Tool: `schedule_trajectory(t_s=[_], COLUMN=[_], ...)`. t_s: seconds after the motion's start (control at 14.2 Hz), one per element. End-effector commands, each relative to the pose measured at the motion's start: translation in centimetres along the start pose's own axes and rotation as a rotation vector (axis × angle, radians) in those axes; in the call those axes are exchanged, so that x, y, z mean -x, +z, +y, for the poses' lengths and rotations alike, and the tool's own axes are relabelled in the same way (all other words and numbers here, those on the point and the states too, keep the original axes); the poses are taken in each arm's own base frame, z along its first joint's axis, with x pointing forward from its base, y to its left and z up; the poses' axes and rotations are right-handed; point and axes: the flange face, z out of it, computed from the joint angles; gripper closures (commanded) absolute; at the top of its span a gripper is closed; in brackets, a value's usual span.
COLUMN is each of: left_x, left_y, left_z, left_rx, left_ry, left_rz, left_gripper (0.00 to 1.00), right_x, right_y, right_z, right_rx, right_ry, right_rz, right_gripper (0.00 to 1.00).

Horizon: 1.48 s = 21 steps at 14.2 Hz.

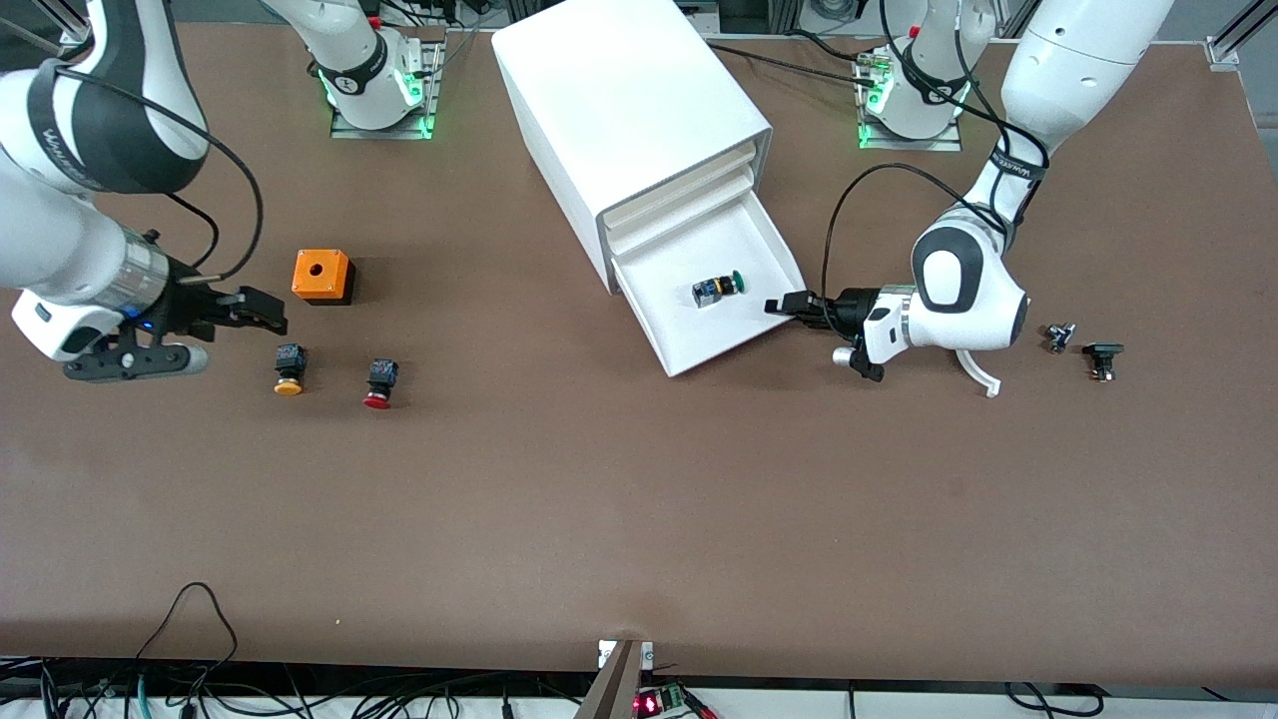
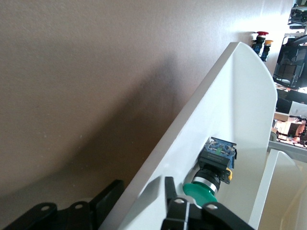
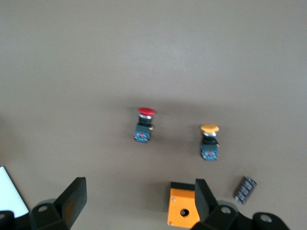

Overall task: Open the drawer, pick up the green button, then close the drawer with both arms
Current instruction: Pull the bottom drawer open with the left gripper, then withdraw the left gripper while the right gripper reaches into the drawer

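The white cabinet (image 1: 639,110) stands at the middle of the table, and its lowermost drawer (image 1: 699,345) is pulled out. The green-capped button (image 1: 721,288) lies on its side in the drawer and shows close up in the left wrist view (image 2: 212,175). My left gripper (image 1: 784,307) is open at the drawer's front wall, near the corner toward the left arm's end. In the left wrist view this gripper (image 2: 136,196) has one finger outside the wall (image 2: 235,96) and one inside, close to the green cap. My right gripper (image 1: 262,312) is open and empty, high over the table beside the orange box.
An orange box (image 1: 322,276), a yellow-capped button (image 1: 290,369) and a red-capped button (image 1: 379,383) lie toward the right arm's end. Two small dark parts (image 1: 1058,337) (image 1: 1102,359) lie toward the left arm's end. The two upper drawers (image 1: 689,185) are shut.
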Motion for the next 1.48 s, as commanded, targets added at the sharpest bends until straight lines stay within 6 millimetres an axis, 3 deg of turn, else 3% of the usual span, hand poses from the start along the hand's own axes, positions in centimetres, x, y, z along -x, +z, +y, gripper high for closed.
schedule_trajectory(t_s=[0.0, 0.21, 0.28, 0.49, 0.56, 0.99, 1.2, 1.41], left_x=[-0.8, -1.1, -1.4, -1.3, -1.0, 1.1, 2.7, 5.0], left_y=[-2.6, -10.0, -11.3, -15.0, -17.3, -32.2, -36.4, -39.0], left_z=[2.7, 3.4, 3.5, 6.5, 6.5, 14.2, 18.0, 21.0], left_rx=[-0.041, -0.064, -0.071, -0.122, -0.173, -0.574, -0.744, -0.866], left_ry=[0.033, 0.039, 0.032, 0.110, 0.145, 0.441, 0.488, 0.400], left_rz=[0.076, 0.230, 0.283, 0.353, 0.360, 0.196, 0.072, 0.011], left_gripper=[0.00, 0.00, 0.00, 0.00, 0.00, 0.00, 0.00, 0.00], right_x=[-2.8, -4.0, -4.3, -4.5, -4.7, -0.2, 0.2, -0.2], right_y=[0.0, 1.7, 2.2, 3.3, 3.4, 5.3, 6.3, 8.3], right_z=[-3.3, -8.5, -10.7, -17.8, -19.9, -33.7, -39.7, -43.1], right_rx=[-0.033, -0.068, -0.080, -0.146, -0.171, -0.237, -0.233, -0.211], right_ry=[-0.142, -0.234, -0.270, -0.388, -0.439, -0.805, -0.925, -0.997], right_rz=[0.027, 0.063, 0.084, 0.145, 0.173, 0.158, 0.187, 0.200], right_gripper=[0.00, 0.00, 0.00, 0.00, 0.00, 0.00, 0.00, 0.00])
